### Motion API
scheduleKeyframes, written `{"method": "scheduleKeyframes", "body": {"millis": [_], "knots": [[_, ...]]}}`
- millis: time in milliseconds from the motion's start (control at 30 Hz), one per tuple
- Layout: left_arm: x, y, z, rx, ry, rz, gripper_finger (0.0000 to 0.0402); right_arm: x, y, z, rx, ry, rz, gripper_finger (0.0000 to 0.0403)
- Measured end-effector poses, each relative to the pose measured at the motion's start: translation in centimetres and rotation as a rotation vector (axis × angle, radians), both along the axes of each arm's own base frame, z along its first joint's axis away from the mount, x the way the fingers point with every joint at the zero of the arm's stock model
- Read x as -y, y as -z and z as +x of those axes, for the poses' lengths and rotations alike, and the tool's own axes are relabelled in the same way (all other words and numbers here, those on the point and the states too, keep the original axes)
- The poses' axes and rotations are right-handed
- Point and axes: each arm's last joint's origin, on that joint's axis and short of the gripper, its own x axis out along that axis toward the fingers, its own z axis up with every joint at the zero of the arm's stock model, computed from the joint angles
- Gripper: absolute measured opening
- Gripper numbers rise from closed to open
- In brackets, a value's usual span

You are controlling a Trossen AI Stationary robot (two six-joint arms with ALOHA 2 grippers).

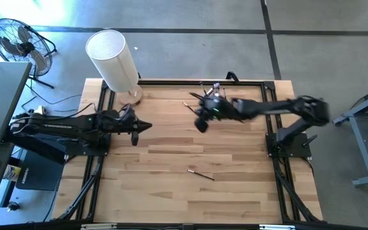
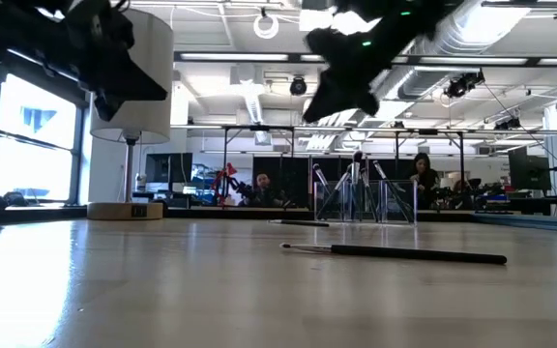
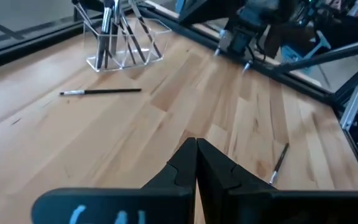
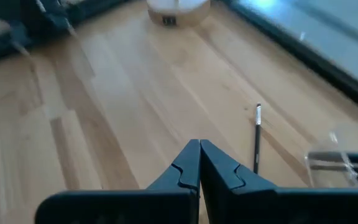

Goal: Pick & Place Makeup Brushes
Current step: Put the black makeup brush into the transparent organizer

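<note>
- High view: right pincer (image 1: 201,122), tips pressed together and empty, hangs at upper centre beside the clear holder (image 3: 124,43), which stands brushes upright
- Left pincer (image 3: 196,155), also together, waits left
- Two makeup brushes lie flat on the counter (image 1: 171,185): one (image 3: 101,91) near the holder, likely next, one (image 1: 202,173) at lower centre

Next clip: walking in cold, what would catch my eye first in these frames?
Likely the tall white lamp at the table's far left corner, then the two dark arms above the wooden table. The right gripper, shut and empty, hangs near the clear holder of makeup brushes at the far edge; the left gripper, also shut, waits at the left. Two loose brushes lie flat: one near the holder, one mid-table.
</note>
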Motion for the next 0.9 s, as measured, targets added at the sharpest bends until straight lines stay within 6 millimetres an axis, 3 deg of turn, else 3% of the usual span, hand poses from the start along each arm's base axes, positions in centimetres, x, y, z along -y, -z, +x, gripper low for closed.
{"method": "scheduleKeyframes", "body": {"millis": [233, 400, 633, 900], "knots": [[0.1, 0.2, -2.0, -0.046, 0.004, -0.005, 0.0, 5.5, -1.1, 6.9, -0.263, 0.024, 0.034, 0.0], [0.1, 0.7, -2.6, -0.103, 0.006, -0.011, 0.0, 9.8, 0.1, 9.7, -0.4, 0.061, 0.11, 0.0001], [0.2, 1.1, -2.8, -0.148, 0.025, -0.023, 0.0, 14.2, 3.2, 11.8, -0.464, 0.069, 0.226, 0.0001], [0.3, 1.2, -2.8, -0.158, 0.05, -0.035, 0.0, 16.3, 5.7, 12.3, -0.505, 0.084, 0.339, 0.002]]}}
